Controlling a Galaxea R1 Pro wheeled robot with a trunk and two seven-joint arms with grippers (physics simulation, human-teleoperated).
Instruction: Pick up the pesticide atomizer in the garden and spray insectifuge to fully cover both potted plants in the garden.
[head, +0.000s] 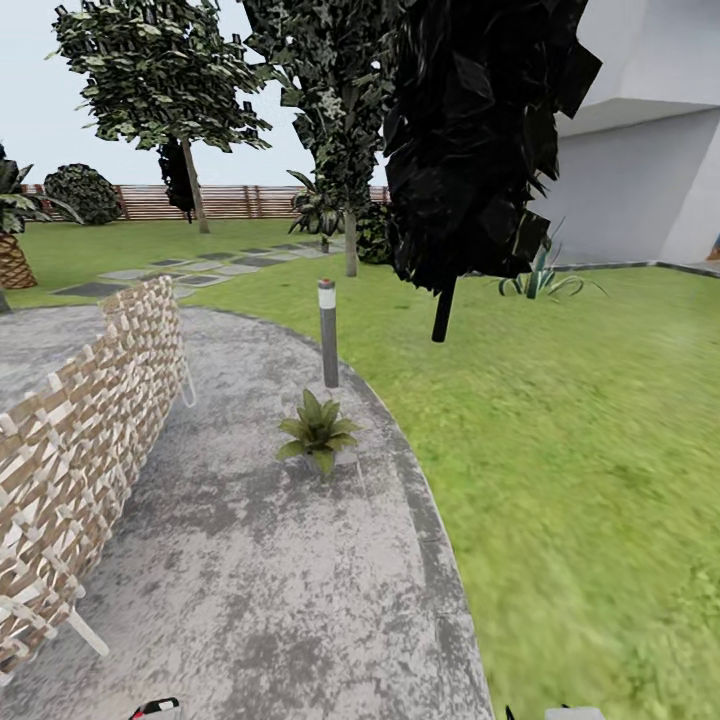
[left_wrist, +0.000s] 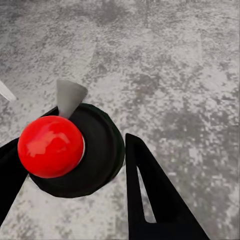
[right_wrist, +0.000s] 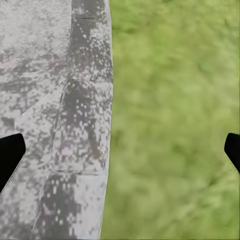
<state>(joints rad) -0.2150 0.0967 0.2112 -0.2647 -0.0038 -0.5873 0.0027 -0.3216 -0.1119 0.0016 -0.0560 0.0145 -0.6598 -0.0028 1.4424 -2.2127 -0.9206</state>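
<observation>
In the left wrist view the pesticide atomizer (left_wrist: 50, 145) has a glossy red round cap, a black body and a grey cone nozzle. My left gripper (left_wrist: 70, 160) is shut on it, with a black finger on each side, above the grey patio. A bit of the atomizer (head: 155, 709) peeks in at the head view's bottom edge. One potted plant (head: 318, 432), a low green rosette, sits ahead on the patio (head: 270, 570) near its rim. My right gripper (right_wrist: 120, 150) is open and holds nothing, over the line where paving meets the garden lawn (head: 560, 420).
A woven wicker seat back (head: 80, 450) runs along the left. Just behind the plant stands a grey bollard lamp (head: 328, 333). A dark tree (head: 470, 130) hangs over the lawn. Stepping stones (head: 190, 272), a wooden fence (head: 240, 200) and a white house wall (head: 640, 180) lie further off.
</observation>
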